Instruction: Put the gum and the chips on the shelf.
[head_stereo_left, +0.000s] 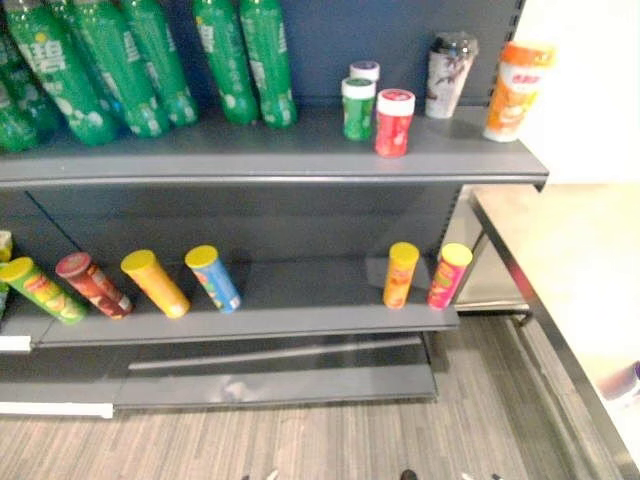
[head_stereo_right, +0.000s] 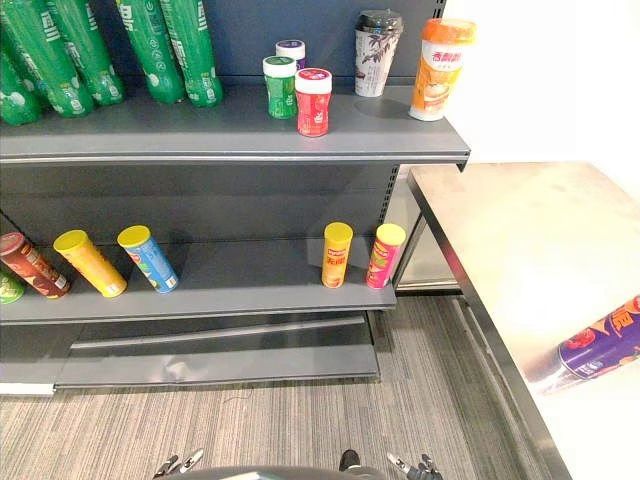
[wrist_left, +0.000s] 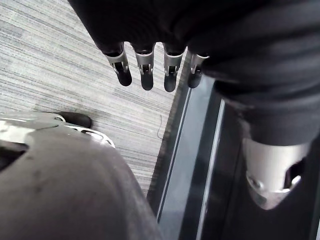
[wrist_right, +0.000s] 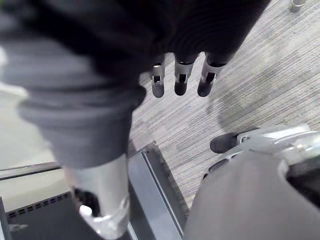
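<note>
Purple chips can (head_stereo_right: 603, 348) stands upright near the right edge of the steel table (head_stereo_right: 500, 220) in the right eye view. It is well apart from the grey shelf (head_stereo_right: 230, 150), whose right end sits just beside the table's far corner. In the left eye view, the upper board carries at least 6 green bottles (head_stereo_left: 222, 70). It also holds 3 gum jars (head_stereo_left: 394, 122) close together (green, red and purple-lidded) and 2 lidded cups (head_stereo_left: 518, 90) at the right end. The lower board holds 6 upright chips tubes (head_stereo_left: 155, 283), 4 at the left and 2 at the right, with bare board between. In the left wrist view, the left hand (wrist_left: 145, 70) hangs relaxed and empty over striped carpet (wrist_left: 60, 75). In the right wrist view, the right hand (wrist_right: 181, 82) is likewise slack, grasping nothing.
</note>
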